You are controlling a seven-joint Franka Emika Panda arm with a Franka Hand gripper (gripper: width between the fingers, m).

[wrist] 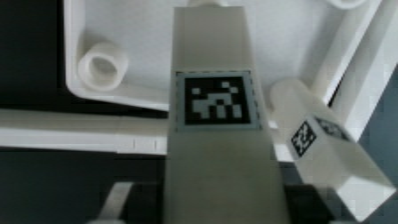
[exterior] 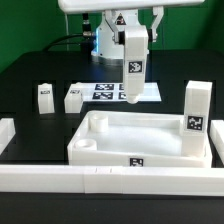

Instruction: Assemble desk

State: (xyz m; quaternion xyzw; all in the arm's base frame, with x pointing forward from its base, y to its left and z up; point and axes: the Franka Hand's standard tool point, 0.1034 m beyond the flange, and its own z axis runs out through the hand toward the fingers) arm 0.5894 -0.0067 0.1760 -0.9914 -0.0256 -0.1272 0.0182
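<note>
The desk panel (exterior: 150, 132), a white tray with a raised rim, lies in the middle of the table. One white tagged leg (exterior: 196, 108) stands upright at its corner on the exterior view's right. My gripper (exterior: 129, 40) is shut on another tagged leg (exterior: 132, 68) and holds it upright in the air above the panel's far edge. In the wrist view the held leg (wrist: 217, 100) fills the centre between my jaws (wrist: 217, 212). Behind it are the panel's corner hole (wrist: 102, 68) and the standing leg (wrist: 320, 132). Two more legs (exterior: 44, 95) (exterior: 73, 97) stand on the exterior view's left.
The marker board (exterior: 105, 93) lies behind the panel, beyond the held leg. Long white border rails run along the front (exterior: 100, 182) and the exterior view's left (exterior: 6, 135) and right (exterior: 217, 150). The robot base (exterior: 105, 30) stands at the back.
</note>
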